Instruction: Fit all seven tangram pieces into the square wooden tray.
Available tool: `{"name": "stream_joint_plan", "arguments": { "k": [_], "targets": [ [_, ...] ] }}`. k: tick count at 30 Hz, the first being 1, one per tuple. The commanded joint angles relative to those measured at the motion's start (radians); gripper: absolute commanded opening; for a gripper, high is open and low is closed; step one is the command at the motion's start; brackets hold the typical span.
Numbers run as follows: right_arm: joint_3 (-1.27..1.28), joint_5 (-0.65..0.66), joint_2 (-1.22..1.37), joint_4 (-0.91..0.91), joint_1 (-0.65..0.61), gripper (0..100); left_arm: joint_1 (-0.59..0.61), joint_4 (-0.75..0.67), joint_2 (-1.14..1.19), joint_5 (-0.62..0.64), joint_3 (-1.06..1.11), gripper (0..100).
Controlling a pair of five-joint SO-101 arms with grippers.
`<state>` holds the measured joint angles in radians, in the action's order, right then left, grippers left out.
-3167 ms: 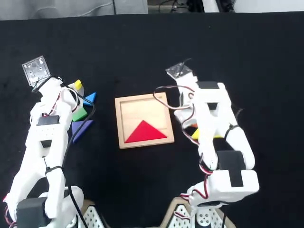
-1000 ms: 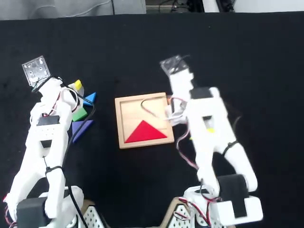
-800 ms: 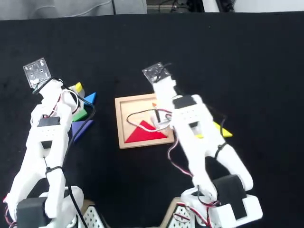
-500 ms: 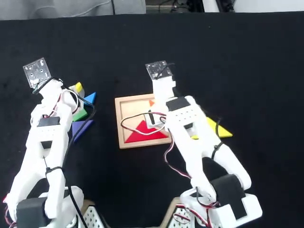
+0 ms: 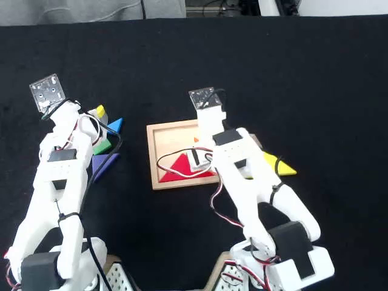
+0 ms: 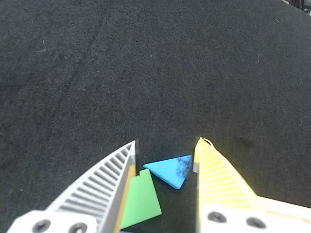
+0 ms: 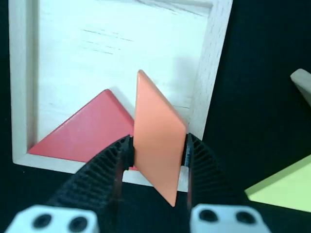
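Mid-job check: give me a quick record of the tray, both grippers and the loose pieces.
tray: wooden tray, red triangle lying inside
right gripper: right gripper shut on orange piece, held flat above the tray beside the red triangle
left gripper: left gripper open, over blue triangle and green piece
loose pieces: yellow triangle and purple piece on the table, outside the tray

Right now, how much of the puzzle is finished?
One piece is done: the red triangle lies in the wooden tray. The right jaws grip the orange piece over the tray. Waiting outside it: the yellow triangle, blue triangle, green piece and purple piece.
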<state>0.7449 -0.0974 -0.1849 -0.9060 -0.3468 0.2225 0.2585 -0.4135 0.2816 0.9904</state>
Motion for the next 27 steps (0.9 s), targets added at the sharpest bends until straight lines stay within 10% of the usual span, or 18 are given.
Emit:
{"name": "stream_joint_plan", "arguments": {
  "k": [1,19,27],
  "targets": [
    [-0.001,-0.002,-0.004,0.035,0.015,12.7,-0.016,-0.02,-0.037,-0.008,-0.013,20],
    [0.018,0.038,-0.016,0.094,0.015,27.5,-0.016,-0.021,-0.037,-0.008,-0.013,20],
    [0.013,0.101,-0.031,0.091,0.012,4.7,-0.016,-0.021,-0.037,-0.008,-0.013,20]
  ]
}}
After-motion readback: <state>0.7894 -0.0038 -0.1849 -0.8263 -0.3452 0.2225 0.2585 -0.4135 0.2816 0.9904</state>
